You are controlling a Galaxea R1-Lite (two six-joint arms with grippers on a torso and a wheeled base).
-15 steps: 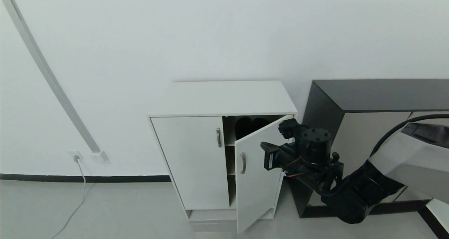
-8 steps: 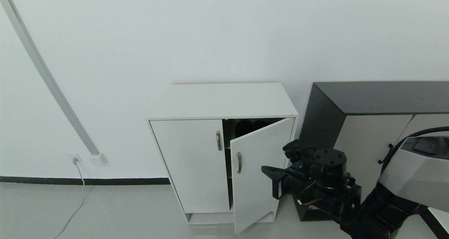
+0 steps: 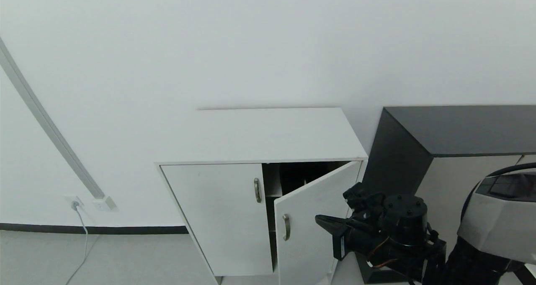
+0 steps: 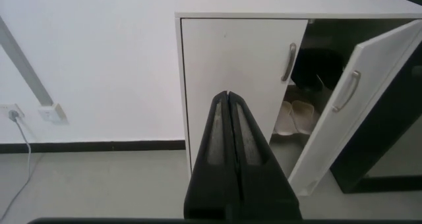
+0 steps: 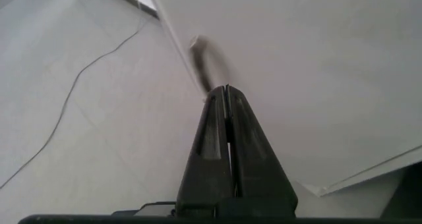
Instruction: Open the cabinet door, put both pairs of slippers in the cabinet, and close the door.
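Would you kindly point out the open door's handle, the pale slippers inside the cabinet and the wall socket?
open door's handle (image 3: 286,227), head view, middle of the metal bar.
pale slippers (image 4: 295,116), left wrist view, top of one slipper.
wall socket (image 3: 70,200), head view, its face plate.

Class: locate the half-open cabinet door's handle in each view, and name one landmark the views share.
Head view: handle on the ajar door, left of the right tool.
Left wrist view: handle on that door, beyond the left tool.
Right wrist view: blurred handle just past the tool tips.
Shared landmark: grey cable.
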